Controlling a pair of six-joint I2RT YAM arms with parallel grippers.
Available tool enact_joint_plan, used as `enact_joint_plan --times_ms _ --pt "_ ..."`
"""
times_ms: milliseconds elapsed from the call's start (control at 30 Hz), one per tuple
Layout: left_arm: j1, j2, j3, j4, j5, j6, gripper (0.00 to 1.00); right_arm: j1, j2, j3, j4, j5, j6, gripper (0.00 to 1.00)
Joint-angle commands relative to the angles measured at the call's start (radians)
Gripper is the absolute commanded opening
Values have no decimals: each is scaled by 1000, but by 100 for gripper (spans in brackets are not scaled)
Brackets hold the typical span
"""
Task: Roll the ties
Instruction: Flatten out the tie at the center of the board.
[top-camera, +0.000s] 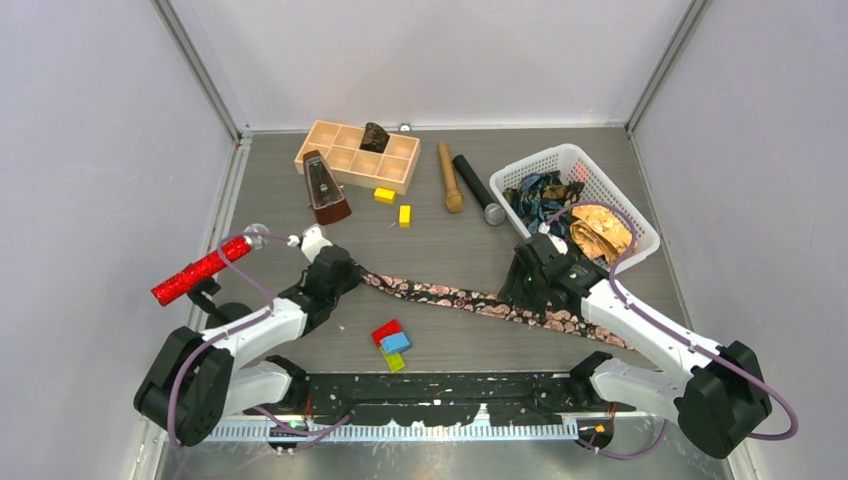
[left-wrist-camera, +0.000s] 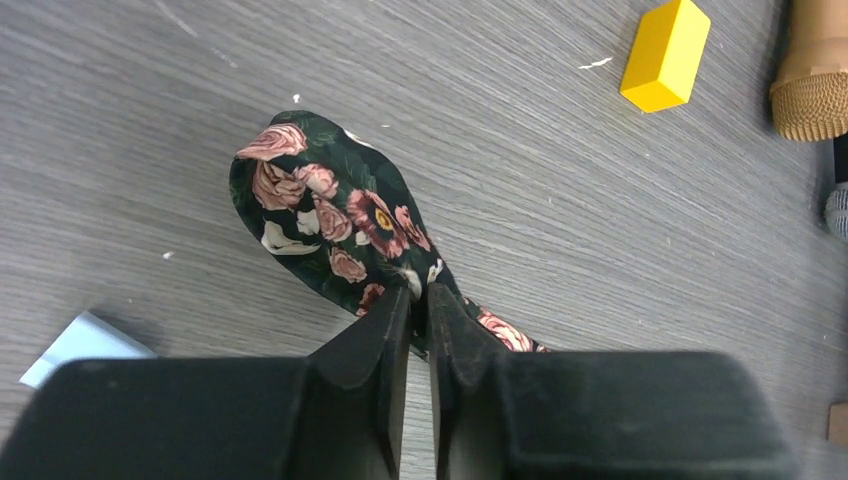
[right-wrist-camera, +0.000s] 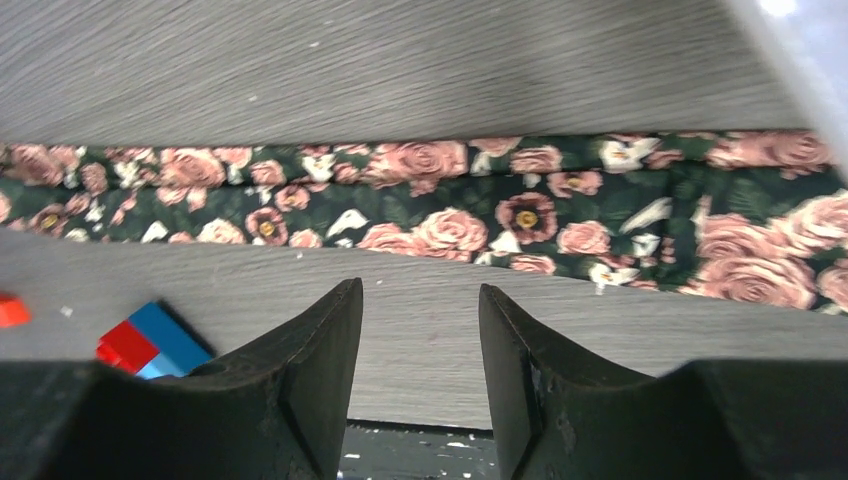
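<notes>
A black tie with pink roses (top-camera: 450, 296) lies stretched across the table between the two arms. My left gripper (top-camera: 345, 272) is at its narrow left end. In the left wrist view the folded tie end (left-wrist-camera: 330, 215) bulges past the left gripper (left-wrist-camera: 420, 295), whose jaws pinch the fabric with only a slit between them. My right gripper (top-camera: 520, 290) hovers over the wide part. In the right wrist view the tie (right-wrist-camera: 450, 205) runs across just beyond the open right gripper (right-wrist-camera: 420, 300), which holds nothing. A blue-teal tie (top-camera: 540, 192) and a golden tie (top-camera: 600, 230) lie in the white basket (top-camera: 560, 155).
A wooden tray (top-camera: 340, 150) at the back holds a dark brown rolled tie (top-camera: 374, 137). Nearby are a metronome (top-camera: 325, 188), yellow blocks (top-camera: 384, 195), a wooden microphone (top-camera: 450, 177) and a black microphone (top-camera: 478, 188). A red glittery microphone (top-camera: 200, 270) lies far left. Coloured blocks (top-camera: 392, 343) sit in front.
</notes>
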Motion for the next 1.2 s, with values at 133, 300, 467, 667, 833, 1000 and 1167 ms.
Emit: enact_joint_plan --times_ms 133,300,467,667,833,1000,1167 --pt "-2 -38 -72 105 -67 -39 27 1 -44 -49 253 -273 -42 52" --pt "-2 -80 -108 102 -66 -44 35 11 47 -34 282 -341 -42 51" --pt "-2 -114 -124 84 -71 -44 40 31 143 -16 283 -335 -47 52" --pt "-2 -137 -141 79 -84 -41 29 41 188 13 243 -238 -49 52" --pt "-2 -163 -145 55 -109 -37 26 45 212 18 191 -141 -60 50" --pt "-2 -192 -148 34 -135 -30 16 47 235 12 165 -56 -67 47" --pt "-2 -195 -147 26 -150 -25 10 47 269 11 157 -14 -64 43"
